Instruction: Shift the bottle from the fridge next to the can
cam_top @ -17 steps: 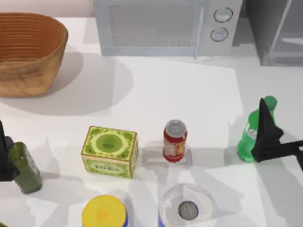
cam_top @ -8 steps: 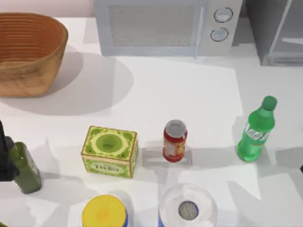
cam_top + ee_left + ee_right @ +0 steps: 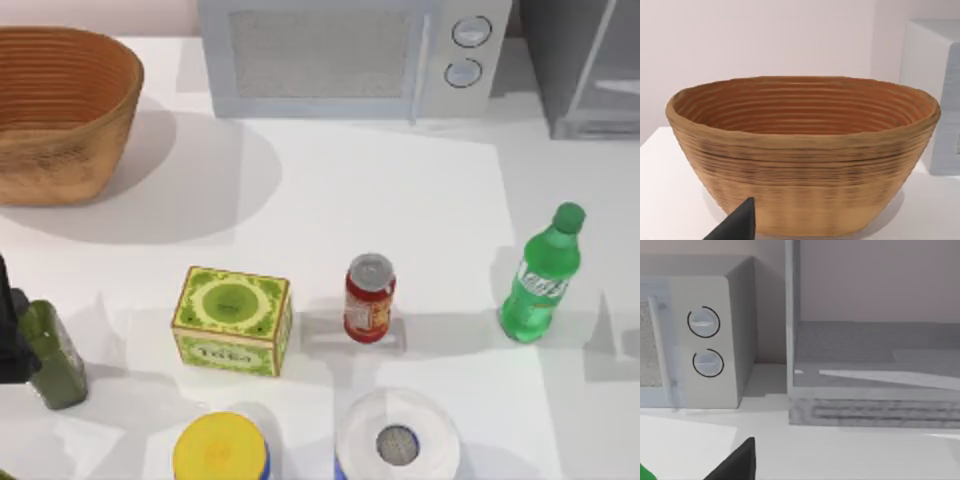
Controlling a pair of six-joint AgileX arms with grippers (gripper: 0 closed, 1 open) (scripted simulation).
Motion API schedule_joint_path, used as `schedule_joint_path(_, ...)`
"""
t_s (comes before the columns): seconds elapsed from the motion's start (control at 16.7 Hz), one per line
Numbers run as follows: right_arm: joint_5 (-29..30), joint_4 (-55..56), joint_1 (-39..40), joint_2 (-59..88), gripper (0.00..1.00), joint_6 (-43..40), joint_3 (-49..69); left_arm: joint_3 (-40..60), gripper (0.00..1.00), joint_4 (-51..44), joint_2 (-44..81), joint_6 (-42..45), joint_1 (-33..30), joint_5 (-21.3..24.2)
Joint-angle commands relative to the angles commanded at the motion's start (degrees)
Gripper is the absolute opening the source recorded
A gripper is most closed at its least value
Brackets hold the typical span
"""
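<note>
Left gripper (image 3: 10, 335), grip state unclear, sits at table's left edge; the bright green bottle (image 3: 540, 285) stands upright, free.

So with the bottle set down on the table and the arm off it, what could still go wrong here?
1. The bottle stands upright but apart from the can, with bare table between them; it may not count as next to it.
2. It is tall and narrow, so a re-grasp by the right gripper could tip it.
3. The white-lidded container sits just in front of the can, crowding any push that way.
</note>
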Motion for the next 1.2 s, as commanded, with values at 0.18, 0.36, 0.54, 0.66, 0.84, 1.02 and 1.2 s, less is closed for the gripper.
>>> schedule_joint_path(0.18, 0.4, -1.6, -0.8, -1.5, 1.00, 0.1, 0.3, 0.0, 1.00, 0.0, 0.0, 0.0, 0.0, 0.0)
schedule_joint_path(0.36, 0.4, -1.5, -0.6, -1.4, 1.00, 0.0, 0.1, 0.0, 1.00, 0.0, 0.0, 0.0, 0.0, 0.0)
schedule_joint_path(0.54, 0.5, -3.5, -0.7, -2.9, 1.00, 0.0, 1.4, 0.0, 1.00, 0.0, 0.0, 0.0, 0.0, 0.0)
schedule_joint_path(0.66, 0.5, -7.8, -0.7, -5.9, 1.00, 0.0, 3.9, 0.0, 1.00, 0.0, 0.0, 0.0, 0.0, 0.0)
schedule_joint_path(0.84, 0.4, -18.7, -0.7, -12.4, 1.00, 0.0, 9.2, 0.0, 1.00, 0.0, 0.0, 0.0, 0.0, 0.0)
schedule_joint_path(1.02, 0.3, -33.7, -0.7, -20.2, 1.00, 0.0, 15.6, 0.0, 1.00, 0.0, 0.0, 0.0, 0.0, 0.0)
schedule_joint_path(1.2, 0.2, -50.1, -0.8, -28.3, 1.00, -0.2, 22.2, 0.0, 1.00, 0.0, 0.0, 0.0, 0.0, 0.0)
